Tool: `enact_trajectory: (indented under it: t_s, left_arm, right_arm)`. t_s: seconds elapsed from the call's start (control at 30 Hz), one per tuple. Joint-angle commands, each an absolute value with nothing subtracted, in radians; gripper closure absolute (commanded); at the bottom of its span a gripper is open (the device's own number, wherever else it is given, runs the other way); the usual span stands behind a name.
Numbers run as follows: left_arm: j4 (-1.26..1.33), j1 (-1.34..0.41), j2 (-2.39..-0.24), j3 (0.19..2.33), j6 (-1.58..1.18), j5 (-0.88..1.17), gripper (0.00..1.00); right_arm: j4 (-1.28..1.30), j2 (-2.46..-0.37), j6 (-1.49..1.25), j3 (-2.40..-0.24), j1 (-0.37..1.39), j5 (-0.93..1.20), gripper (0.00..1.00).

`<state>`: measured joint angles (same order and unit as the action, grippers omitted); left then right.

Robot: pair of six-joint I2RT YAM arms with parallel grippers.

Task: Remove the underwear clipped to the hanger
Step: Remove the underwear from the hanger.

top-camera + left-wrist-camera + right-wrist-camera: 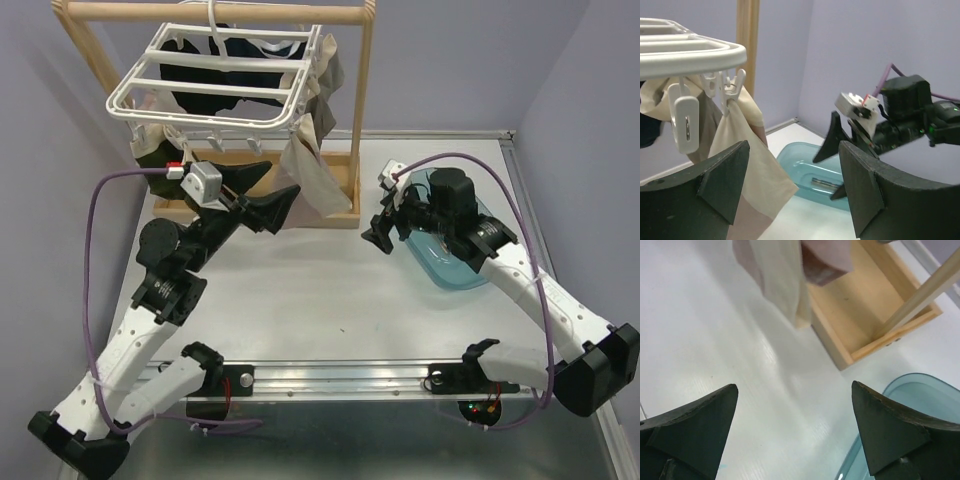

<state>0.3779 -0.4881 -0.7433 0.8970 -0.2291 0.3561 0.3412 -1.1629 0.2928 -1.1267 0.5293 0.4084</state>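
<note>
from the overhead camera i count one white hanger (225, 85), its hook over the top rail of one wooden rail stand (365, 100). the frame lies near level with its long axis running left to right along that rail. at least four pieces of underwear hang from it: a black and navy piece (240, 55) under the bars, a grey piece (333, 80) at the right end, a dark olive piece (148, 152) at the near left corner, and a cream piece (308, 172) dropping straight down from the near right corner. my left gripper (268, 192) is spread wide and holds nothing, its tips just beside the cream piece. my right gripper (385, 225) is likewise spread and empty, over the table (320, 290) at the edge of one teal tub (470, 278), whose inside the arm mostly hides. on the left wrist camera i see at least two clips at the hanger's corner: an empty clip (682, 120) and a pinching clip (734, 90) that grips the cream piece. the teal tub beyond holds a dark shape i cannot identify. on the right wrist camera the fingers stand apart over bare table, with the cream piece and a pink-mauve piece (825, 255) dangling at the top and the tub rim at the lower right.
</note>
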Motion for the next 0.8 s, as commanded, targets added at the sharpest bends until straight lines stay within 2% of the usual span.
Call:
enact_trajectory:
  t_s: [0.0, 0.3, 0.4, 0.77]
  left_arm:
    - [0.485, -0.557, -0.819, 0.954, -0.022, 0.171, 0.14]
    - [0.639, -0.632, -0.957, 0.977, 0.047, 0.008, 0.15]
    - [0.692, -0.655, -0.966, 0.96, 0.066, -0.107, 0.16]
    - [0.862, -0.699, -1.006, 0.914, 0.133, -0.221, 0.18]
  right_arm:
    - [0.273, -1.109, 0.324, -1.039, 0.52, 0.548, 0.0]
    - [0.242, -1.097, 0.298, -0.988, 0.517, 0.609, 0.0]
    - [0.238, -1.095, 0.293, -0.985, 0.517, 0.617, 0.0]
    - [0.227, -1.089, 0.287, -0.974, 0.517, 0.626, 0.0]
